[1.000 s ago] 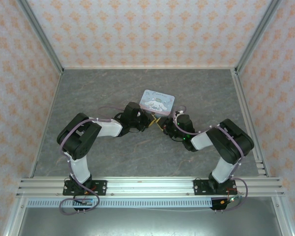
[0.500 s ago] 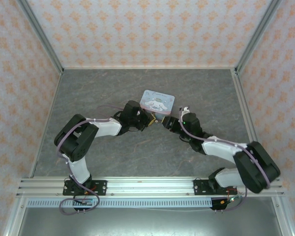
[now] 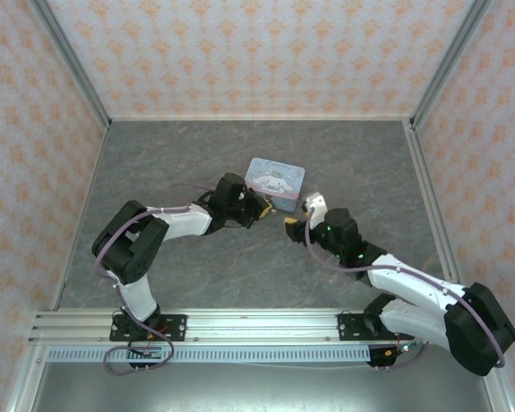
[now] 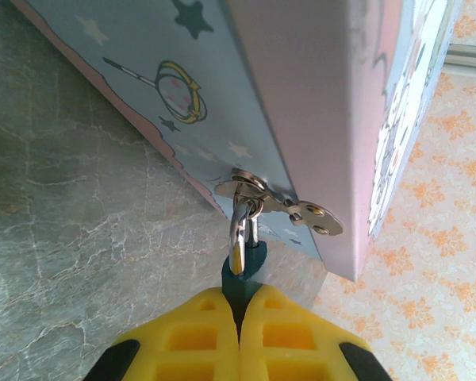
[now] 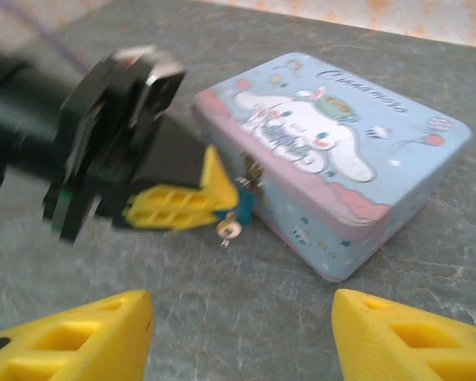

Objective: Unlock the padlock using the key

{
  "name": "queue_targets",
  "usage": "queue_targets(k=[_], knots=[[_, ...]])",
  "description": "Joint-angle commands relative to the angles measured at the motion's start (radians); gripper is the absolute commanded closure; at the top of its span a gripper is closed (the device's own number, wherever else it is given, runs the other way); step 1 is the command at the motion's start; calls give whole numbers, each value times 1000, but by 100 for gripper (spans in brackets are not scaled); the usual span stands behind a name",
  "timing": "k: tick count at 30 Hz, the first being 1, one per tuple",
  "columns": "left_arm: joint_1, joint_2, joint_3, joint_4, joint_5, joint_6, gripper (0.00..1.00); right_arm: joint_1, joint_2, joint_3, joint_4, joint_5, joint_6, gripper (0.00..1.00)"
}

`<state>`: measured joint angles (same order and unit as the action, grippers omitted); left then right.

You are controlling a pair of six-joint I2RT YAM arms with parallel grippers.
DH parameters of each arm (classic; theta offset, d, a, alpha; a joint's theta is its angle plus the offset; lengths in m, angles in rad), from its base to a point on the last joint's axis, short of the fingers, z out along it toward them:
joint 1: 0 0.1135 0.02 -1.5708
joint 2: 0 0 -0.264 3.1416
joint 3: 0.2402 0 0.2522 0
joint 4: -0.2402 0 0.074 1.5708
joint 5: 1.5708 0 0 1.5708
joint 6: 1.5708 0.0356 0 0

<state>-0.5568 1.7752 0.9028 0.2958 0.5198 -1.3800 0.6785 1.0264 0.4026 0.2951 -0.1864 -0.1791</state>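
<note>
The tiny teal padlock (image 4: 251, 263) hangs by its silver shackle (image 4: 239, 228) from the hasp (image 4: 289, 205) of a pale blue cartoon tin (image 3: 275, 178). My left gripper (image 4: 242, 300) is shut on the padlock's body, holding it at the tin's front side. In the right wrist view the padlock (image 5: 245, 207) shows past the left gripper's yellow fingers (image 5: 182, 202), and a small silver key (image 5: 228, 230) sticks out of its underside. My right gripper (image 5: 242, 341) is open a short way in front of the key, with nothing between its fingers. From above, the left gripper (image 3: 261, 209) and right gripper (image 3: 291, 221) face each other.
The tin (image 5: 341, 159) sits on a grey marbled table (image 3: 197, 154) near the middle. Patterned walls and metal frame rails (image 3: 433, 206) close in the sides. Open tabletop lies behind the tin and toward the near edge.
The right arm has stretched out, its elbow swinging right and toward the near edge, and its gripper has backed slightly off the padlock. The left gripper has stayed on the padlock.
</note>
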Motion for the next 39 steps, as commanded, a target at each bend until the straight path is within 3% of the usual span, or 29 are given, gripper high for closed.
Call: queue_targets(k=[1,7,10,26,39], knots=[[-4,-51,43,-12,28,-21,100,54,12,8,-3,144,-298,39],[-4,-52,54,-26,37,-29,100,144,113,53,9,350,-519,45],[-3,-52,58,-35,40,-31,100,158,176,63,59,395,-577,47],[-5,-49,65,-46,57,-34,100,167,439,148,231,330,-612,56],[-4,-53,64,-58,63,-29,100,165,560,174,349,360,-648,63]])
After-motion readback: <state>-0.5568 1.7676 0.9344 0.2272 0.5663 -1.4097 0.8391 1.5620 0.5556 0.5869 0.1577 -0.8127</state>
